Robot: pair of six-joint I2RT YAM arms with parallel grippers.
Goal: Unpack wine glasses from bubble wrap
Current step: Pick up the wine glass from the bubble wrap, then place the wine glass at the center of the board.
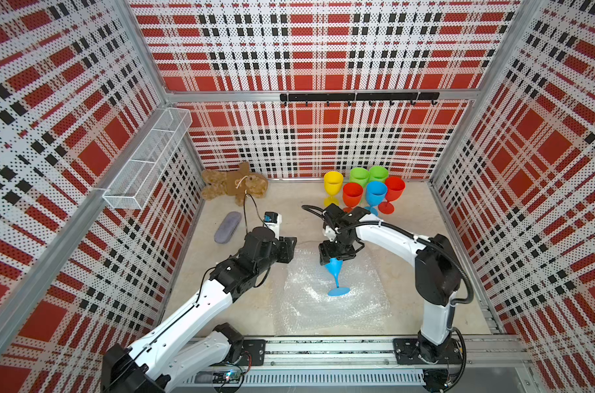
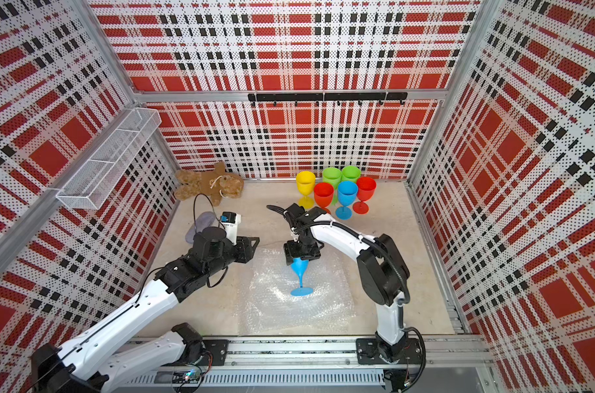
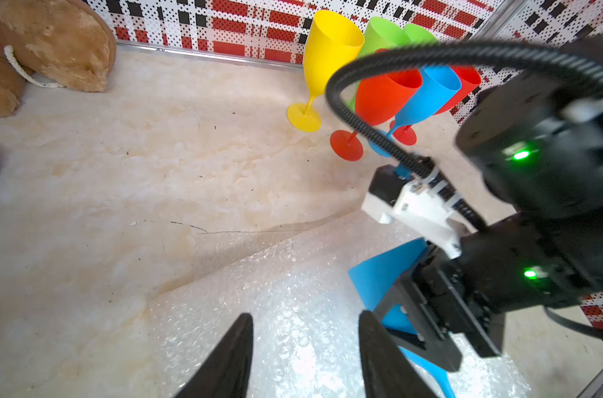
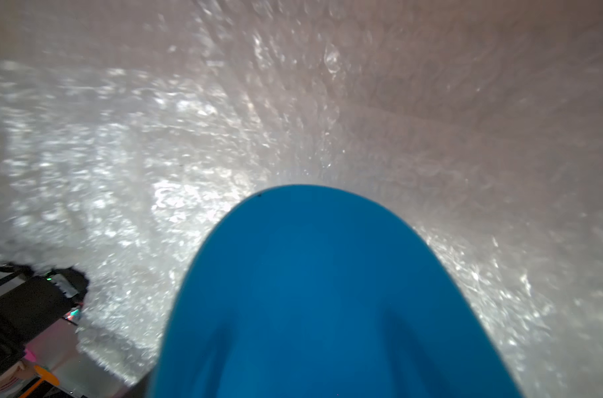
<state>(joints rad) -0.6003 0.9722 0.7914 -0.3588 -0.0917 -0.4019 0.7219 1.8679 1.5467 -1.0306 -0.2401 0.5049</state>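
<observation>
Both top views: blue goblet (image 1: 335, 274) lies on the bubble wrap (image 1: 323, 309), its stem running towards the front rail (image 1: 323, 347) and its bowl under the right gripper (image 1: 333, 259). The left gripper (image 2: 252, 244) is off to the side.

Left wrist: left jaws apart, empty. Right jaws straddle the bowl; can't tell if they pinch.

Right wrist: bowl close below, wrap beyond.

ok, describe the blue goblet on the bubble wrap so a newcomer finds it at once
Find the bubble wrap sheet spread on the near half of the table. The blue goblet is on it, bowl inside the right gripper. The other blue goblet stands among the coloured goblets by the back wall; this one is alone.
</observation>
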